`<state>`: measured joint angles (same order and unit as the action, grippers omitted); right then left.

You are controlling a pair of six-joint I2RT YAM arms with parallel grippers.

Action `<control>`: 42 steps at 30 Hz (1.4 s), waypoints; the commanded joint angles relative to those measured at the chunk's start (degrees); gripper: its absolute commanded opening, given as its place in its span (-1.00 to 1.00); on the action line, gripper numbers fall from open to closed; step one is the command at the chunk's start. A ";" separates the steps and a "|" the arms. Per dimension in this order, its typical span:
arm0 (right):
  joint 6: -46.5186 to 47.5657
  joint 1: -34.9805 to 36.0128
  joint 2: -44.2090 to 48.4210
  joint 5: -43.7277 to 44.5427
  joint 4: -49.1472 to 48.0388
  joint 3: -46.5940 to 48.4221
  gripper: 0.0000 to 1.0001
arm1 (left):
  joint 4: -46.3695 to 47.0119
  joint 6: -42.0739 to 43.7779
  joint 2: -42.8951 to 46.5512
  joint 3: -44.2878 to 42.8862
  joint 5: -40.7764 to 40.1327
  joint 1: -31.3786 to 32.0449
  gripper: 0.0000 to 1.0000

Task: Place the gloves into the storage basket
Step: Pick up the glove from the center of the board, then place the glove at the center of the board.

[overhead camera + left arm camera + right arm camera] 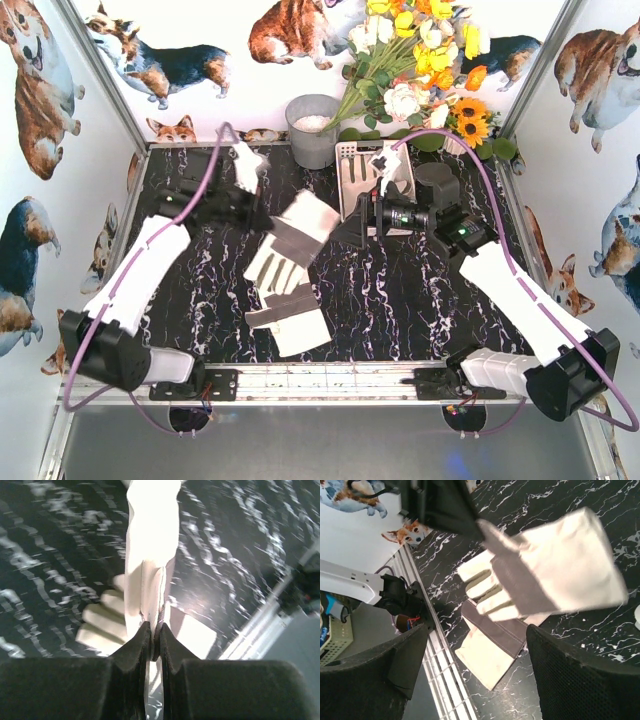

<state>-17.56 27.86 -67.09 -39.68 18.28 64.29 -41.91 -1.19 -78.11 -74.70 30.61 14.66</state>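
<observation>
Black marble table (400,300): your left gripper (155,640) pinches a glove (150,555) aloft, probably so your wide-open right gripper (472,645) can grab it.

A black table top with thin white squiggly lines (400,300) fills the middle. White walls with pictures of brown and white corgi dogs (70,190) stand on three sides: left, back and right. Shiny silver metal posts (105,75) run up the back corners. At the back stands a round grey metal bucket (312,130) and, beside it, a big bunch of yellow, white and orange flowers (420,60). The light is bright.
</observation>
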 commanded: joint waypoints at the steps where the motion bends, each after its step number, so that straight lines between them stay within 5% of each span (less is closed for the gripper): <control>1: 4.27 -1.12 0.73 -1.29 -2.29 1.82 0.65 | -1.17 -0.48 3.77 0.84 7.49 7.40 -1.00; 6: 7.37 -2.01 2.57 -2.17 -1.43 1.64 0.84 | -2.28 -3.62 6.11 1.26 10.29 16.53 -1.00; 14: 17.08 -1.93 8.95 -14.69 -4.08 -3.48 0.86 | -3.48 -7.76 6.30 0.38 13.23 23.71 -1.00; 20: 23.49 -0.45 7.96 -23.46 6.63 -2.09 0.84 | -4.03 -8.56 5.48 -2.28 14.97 25.95 -1.00; 29: 33.88 6.57 5.30 -18.34 17.69 -0.29 0.83 | -5.15 -8.39 4.76 -4.50 17.14 26.24 -1.00; 38: 37.67 11.89 0.69 -12.23 18.85 0.23 0.78 | -6.73 -7.69 4.34 -5.44 18.05 26.65 -1.00; 42: 37.35 12.83 0.49 -11.51 18.43 -0.49 0.41 | -7.03 -7.27 4.78 -5.64 16.89 26.65 -1.00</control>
<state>18.57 39.86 -67.07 -52.29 37.58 61.76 -48.73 -9.15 -73.67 -78.19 47.29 40.82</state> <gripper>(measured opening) 0.784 0.023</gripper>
